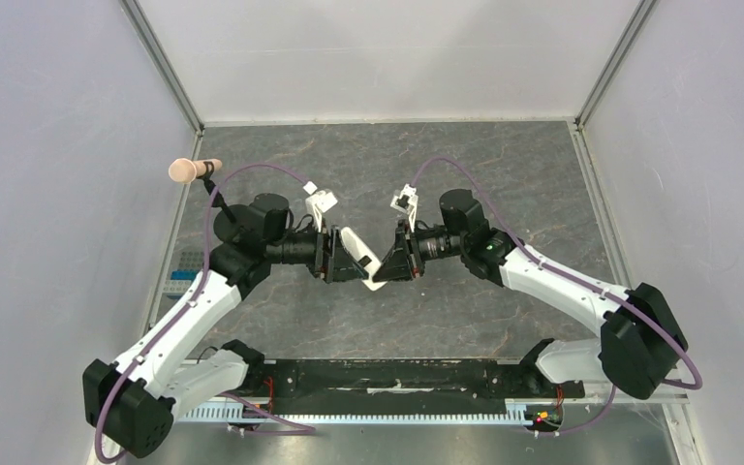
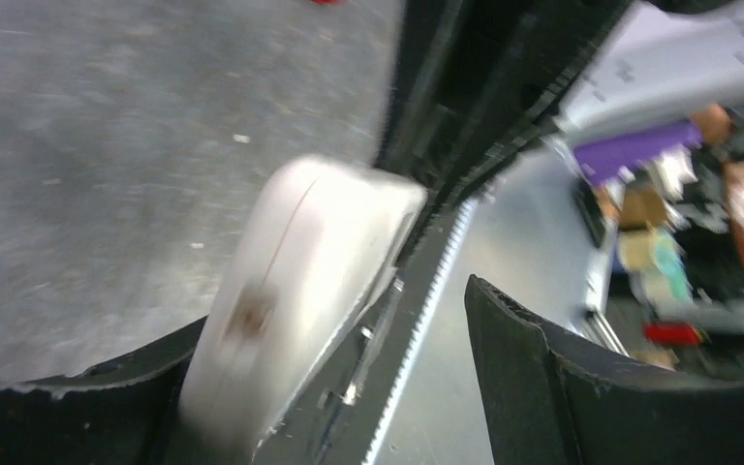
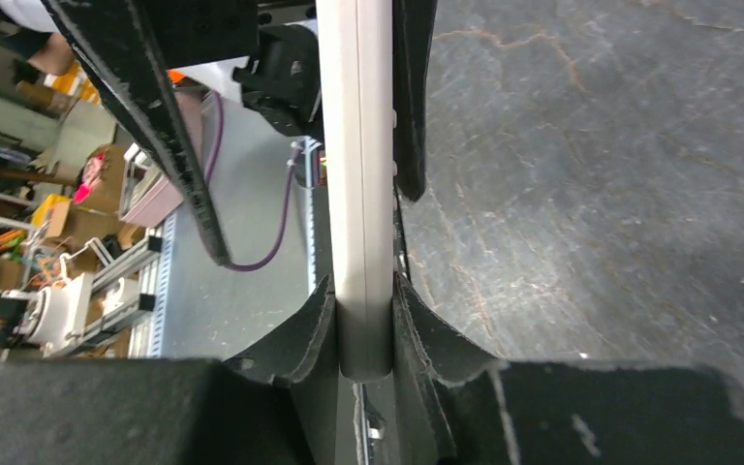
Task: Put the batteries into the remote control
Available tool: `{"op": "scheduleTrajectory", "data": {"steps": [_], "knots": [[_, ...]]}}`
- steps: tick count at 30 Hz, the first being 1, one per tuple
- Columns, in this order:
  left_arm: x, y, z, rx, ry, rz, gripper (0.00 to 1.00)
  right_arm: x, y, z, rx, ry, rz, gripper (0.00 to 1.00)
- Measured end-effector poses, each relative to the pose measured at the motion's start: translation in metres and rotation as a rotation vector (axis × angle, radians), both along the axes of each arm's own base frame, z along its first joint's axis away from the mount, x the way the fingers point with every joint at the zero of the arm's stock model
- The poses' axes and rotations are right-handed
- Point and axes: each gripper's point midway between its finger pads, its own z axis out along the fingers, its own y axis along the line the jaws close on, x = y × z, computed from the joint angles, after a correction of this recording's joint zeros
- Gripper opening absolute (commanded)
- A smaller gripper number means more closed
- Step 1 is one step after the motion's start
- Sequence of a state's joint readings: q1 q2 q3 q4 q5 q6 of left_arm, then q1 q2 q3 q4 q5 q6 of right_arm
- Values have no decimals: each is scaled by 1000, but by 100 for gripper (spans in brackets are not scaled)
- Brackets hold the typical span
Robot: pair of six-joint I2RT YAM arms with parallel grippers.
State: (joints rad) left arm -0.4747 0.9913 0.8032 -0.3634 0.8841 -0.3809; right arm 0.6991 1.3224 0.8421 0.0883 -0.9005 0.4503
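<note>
The white remote control is held in the air between my two grippers, above the middle of the table. My right gripper is shut on one end of it; in the right wrist view its pads press both flat sides of the remote at the gripper. My left gripper is open around the other end. In the left wrist view the blurred remote leans against the left finger, and the right finger stands clear of it. The batteries are not in view.
A pinkish cylinder lies at the table's far left edge. A grey-blue flat object lies at the left edge beside the left arm. The black rail with the arm bases runs along the near edge.
</note>
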Motion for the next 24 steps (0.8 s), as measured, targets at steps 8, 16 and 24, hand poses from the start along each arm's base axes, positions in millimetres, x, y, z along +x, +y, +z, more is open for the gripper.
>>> {"op": "scheduleTrajectory", "data": {"steps": [8,16,24], "knots": [[69,64,-2,272,-134,583,79,63,-39,-47,-308,-66,-396,0],[76,107,15,311,-200,832,78,133,-146,-114,-914,-191,-908,0],[75,110,9,334,-181,840,78,144,-215,-134,-1293,-314,-1089,5]]}}
